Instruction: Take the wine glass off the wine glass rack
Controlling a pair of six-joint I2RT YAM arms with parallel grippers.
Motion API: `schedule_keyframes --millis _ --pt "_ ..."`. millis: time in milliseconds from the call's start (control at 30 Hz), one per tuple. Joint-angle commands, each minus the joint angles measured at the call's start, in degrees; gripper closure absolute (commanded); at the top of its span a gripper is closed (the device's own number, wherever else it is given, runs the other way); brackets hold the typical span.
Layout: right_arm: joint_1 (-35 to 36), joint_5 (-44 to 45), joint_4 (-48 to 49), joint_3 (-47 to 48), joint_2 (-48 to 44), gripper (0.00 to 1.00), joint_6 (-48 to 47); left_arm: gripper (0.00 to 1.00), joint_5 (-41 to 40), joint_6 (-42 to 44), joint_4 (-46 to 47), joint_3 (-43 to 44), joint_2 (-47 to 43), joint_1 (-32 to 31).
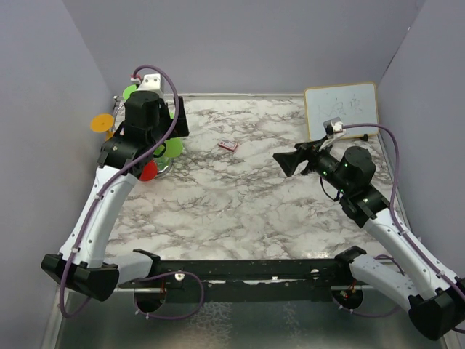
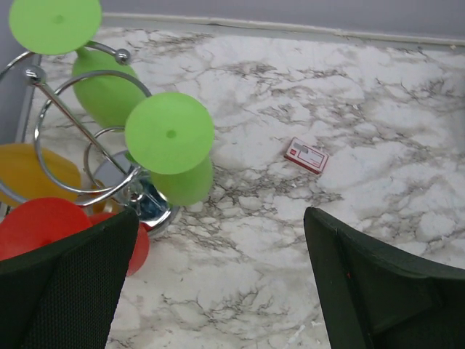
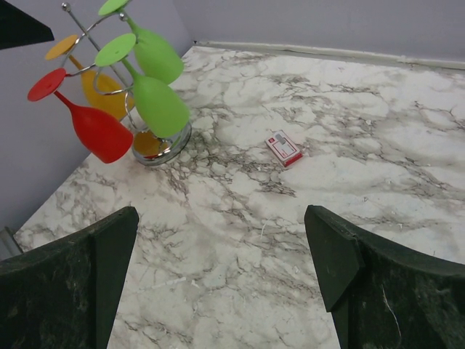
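1. Now the wine glass rack (image 3: pixel 171 149) stands at the far left corner of the table (image 3: pixel 240 240). Four glasses hang upside down on it: two green, one red (image 3: pixel 94 131), one orange (image 3: pixel 102 91).
2. Above it hovers the left gripper (image 2: pixel 221 214), spread wide and empty, with a green glass (image 2: pixel 169 133) just ahead.
3. Well apart on the right, the right gripper (image 3: pixel 221 211) is spread wide and empty too.

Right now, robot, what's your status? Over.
Both jaws open, empty. Four wine glasses hang on the rack, none off yet. Small red card lies apart from it; nothing in the way.
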Motion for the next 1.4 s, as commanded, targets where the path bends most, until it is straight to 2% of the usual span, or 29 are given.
schedule_keyframes --millis 0,100,433,533,700,833,1033,1233,1367 --pt "0.4 -0.4 -0.4 -0.6 -0.4 0.0 -1.6 0.01 -4.3 0.2 -2.7 3.8 0.9 3.1" --pt "0.4 -0.3 -0.4 -0.5 -0.1 0.0 -1.6 0.01 1.7 -2.4 -3.0 4.3 2.6 6.0" --pt "0.4 -0.7 -0.6 -0.1 0.6 0.0 -1.5 0.01 6.5 -8.4 -2.6 4.5 3.2 14.4" --pt "0.4 -0.9 -0.6 -0.1 0.5 0.0 -1.4 0.01 8.2 -10.0 -2.5 1.1 0.6 19.3" --pt "0.4 -2.3 -0.1 -0.1 0.6 0.0 -1.0 0.01 10.9 -11.5 -3.0 -3.4 -5.2 31.0" --pt "0.4 -4.7 -0.2 0.4 1.2 0.0 -0.5 0.01 8.9 -16.5 -3.2 -8.9 -10.5 34.4" --pt "0.5 -8.4 0.3 0.4 1.3 0.0 0.2 0.01 15.9 -27.4 0.5 -19.8 -18.3 37.5" --pt "2.2 -5.2 -0.1 -0.5 -1.1 0.0 -1.4 0.01 22.3 -38.5 8.2 -26.6 -22.8 37.9" --pt "3.0 -3.9 -0.1 -1.2 -2.2 0.0 -1.8 0.04 22.8 -45.3 9.5 -29.7 -23.5 37.9"
